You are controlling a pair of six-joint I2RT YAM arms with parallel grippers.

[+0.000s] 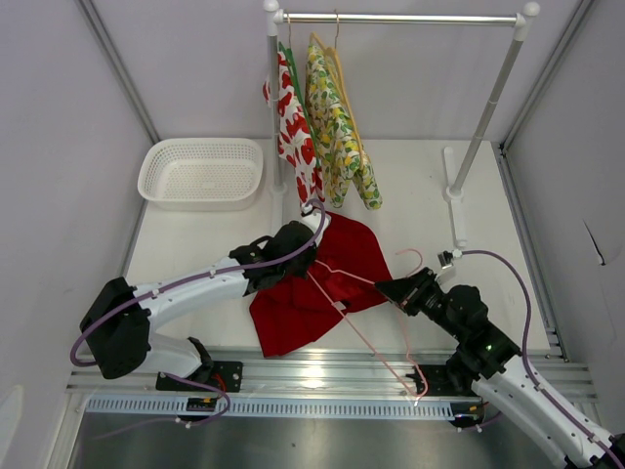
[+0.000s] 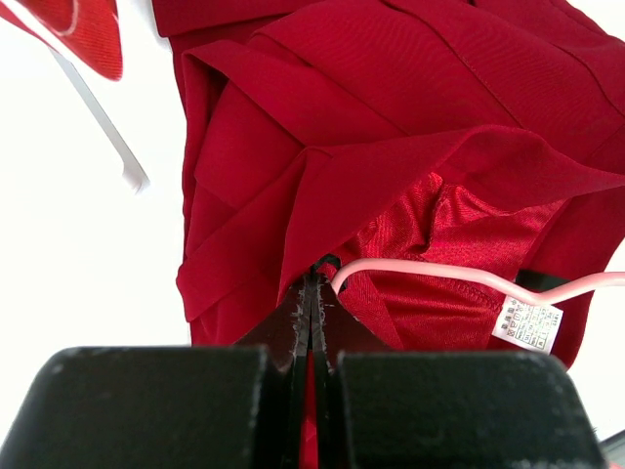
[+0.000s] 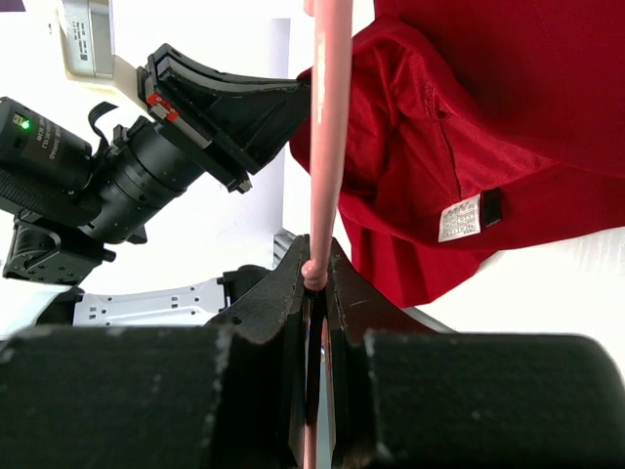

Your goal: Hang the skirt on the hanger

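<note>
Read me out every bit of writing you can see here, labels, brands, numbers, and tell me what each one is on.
No text is legible.
White tag on the skirt: several printed lines, too small to read.
Black cylinder of the left arm, right wrist view: small white lettering, blurred.
Grey block above it: faint print, unreadable.

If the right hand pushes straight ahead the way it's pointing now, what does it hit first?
Most likely the skirt: its edge lies just ahead of the right hand, which is shut on the hanger. The left hand sits further along, aside; depth is hard to judge.
</note>
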